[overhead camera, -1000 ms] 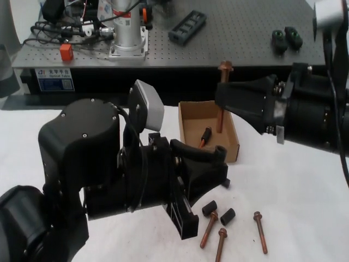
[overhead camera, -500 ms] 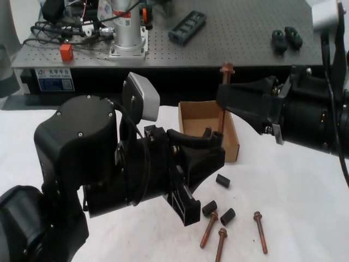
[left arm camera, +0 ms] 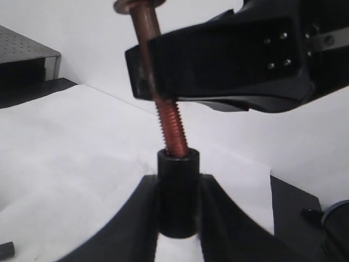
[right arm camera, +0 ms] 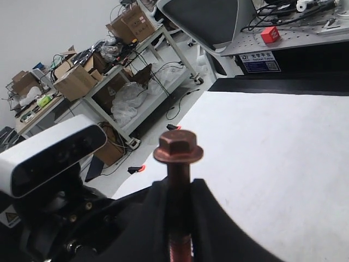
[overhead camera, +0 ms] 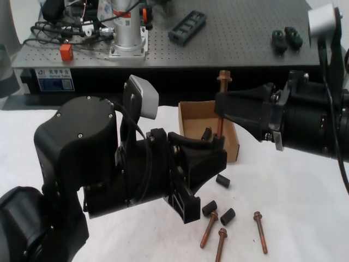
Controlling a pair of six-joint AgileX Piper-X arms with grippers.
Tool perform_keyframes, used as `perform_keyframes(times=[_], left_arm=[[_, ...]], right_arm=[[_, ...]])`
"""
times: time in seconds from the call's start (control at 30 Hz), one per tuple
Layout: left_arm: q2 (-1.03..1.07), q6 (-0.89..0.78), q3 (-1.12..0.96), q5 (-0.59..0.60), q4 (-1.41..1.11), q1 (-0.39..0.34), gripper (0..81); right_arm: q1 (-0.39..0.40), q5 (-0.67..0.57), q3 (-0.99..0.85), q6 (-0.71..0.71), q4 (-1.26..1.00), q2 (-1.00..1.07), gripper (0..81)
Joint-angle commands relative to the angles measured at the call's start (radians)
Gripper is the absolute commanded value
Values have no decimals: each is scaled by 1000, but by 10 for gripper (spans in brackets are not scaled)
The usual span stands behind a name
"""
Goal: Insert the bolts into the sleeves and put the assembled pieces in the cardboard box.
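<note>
Left claw (left arm camera: 178,215) closed on upright sleeve (left arm camera: 178,191). Right claw (right arm camera: 178,210) closed on bolt (right arm camera: 178,150), threaded tip seated in sleeve mouth. Loose bolts (overhead camera: 208,229) lie at 6 o'clock of cardboard box (overhead camera: 183,123).

A perforated metal breadboard (overhead camera: 234,38) spans the back of the bench. On it stand a silver column (overhead camera: 128,30), a small orange block (overhead camera: 66,52), a black slotted tray (overhead camera: 187,26) and two black knobs (overhead camera: 287,39), with tangled cables (overhead camera: 60,27) beside the column. A white sheet (overhead camera: 294,185) covers the near bench. Beyond, cartons (right arm camera: 76,82) crowd a metal rack (right arm camera: 109,121).
</note>
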Motion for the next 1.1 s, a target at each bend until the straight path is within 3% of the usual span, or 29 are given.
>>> perform_keyframes(times=[0.0, 0.27, 0.3, 0.47, 0.57, 0.67, 0.77, 0.87, 0.97, 1.07], left_arm=[[-10, -33, -5, -13, -26, 2, 7], [-10, -72, -5, -55, -61, 2, 7], [-10, -65, -5, -57, -61, 2, 7], [-10, 16, -5, -80, -61, 2, 7], [0, 19, -13, -190, -57, 6, 7], [69, -83, -120, -310, 90, 46, 7], [230, -92, -331, -325, 305, 100, 7], [426, -76, -588, -333, 474, 131, 7], [632, 1, -903, -333, 726, 143, 7], [824, 101, -1194, -392, 983, 143, 7]], right_arm=[[2, -31, -3, -12, 0, -8, 37], [2, -50, -3, -28, 48, -8, 4], [2, -53, -3, -34, 45, -8, 28], [2, -49, -3, -76, 45, -24, 415], [-33, -35, -3, -79, 74, -75, 385], [-99, -10, -3, -82, 182, -159, 334], [-167, 68, -3, -138, 343, -245, 324], [-203, 224, -3, -207, 515, -318, 324], [-211, 380, -3, -247, 645, -347, 324], [-211, 446, -3, -251, 742, -351, 324]])
